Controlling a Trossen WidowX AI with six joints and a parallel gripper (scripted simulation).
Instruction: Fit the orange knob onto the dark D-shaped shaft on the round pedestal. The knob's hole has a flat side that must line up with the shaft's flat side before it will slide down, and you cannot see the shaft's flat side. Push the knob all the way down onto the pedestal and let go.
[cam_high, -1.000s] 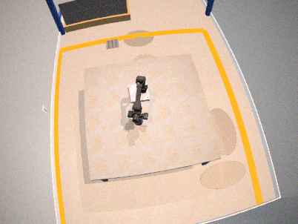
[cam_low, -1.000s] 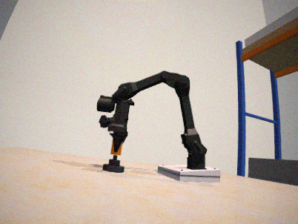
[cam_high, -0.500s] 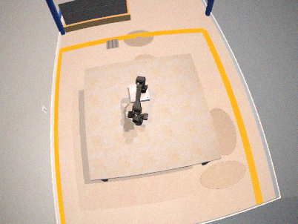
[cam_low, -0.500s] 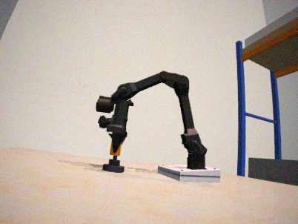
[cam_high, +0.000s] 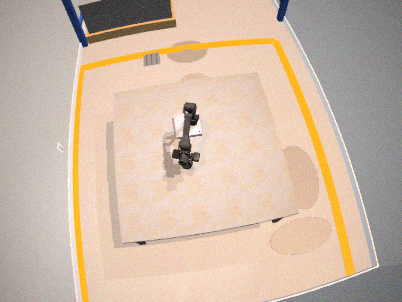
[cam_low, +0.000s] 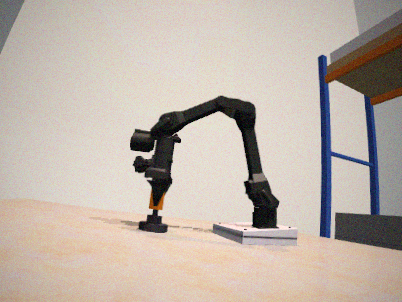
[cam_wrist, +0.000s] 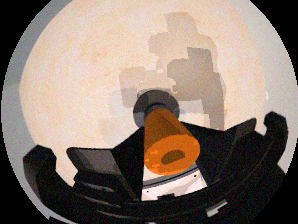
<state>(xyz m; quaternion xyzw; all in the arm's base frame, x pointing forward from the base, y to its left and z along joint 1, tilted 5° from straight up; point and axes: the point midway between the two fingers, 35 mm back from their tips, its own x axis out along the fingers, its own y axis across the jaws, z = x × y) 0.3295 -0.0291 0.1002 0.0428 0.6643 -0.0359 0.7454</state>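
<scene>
The orange knob (cam_low: 160, 204) (cam_wrist: 187, 144) is upright, with the D-shaped opening in its top face showing in the wrist view. My gripper (cam_low: 157, 202) (cam_wrist: 162, 126) is shut on the knob, one finger on each side. The round dark pedestal (cam_low: 153, 228) (cam_wrist: 141, 107) stands directly below. A short length of the dark shaft (cam_low: 155, 212) shows between the knob's lower end and the pedestal's raised centre, so the knob is not down on the pedestal. Whether the shaft's tip is inside the hole is hidden. In the top view the arm covers knob and pedestal.
The arm's white base plate (cam_high: 195, 131) (cam_low: 270, 237) (cam_wrist: 175, 190) lies on the table (cam_high: 240, 170) (cam_low: 100, 265), to the right of the pedestal in the exterior view. A rack with blue posts (cam_low: 325, 150) stands beyond the table. The arm's shadow falls across the table.
</scene>
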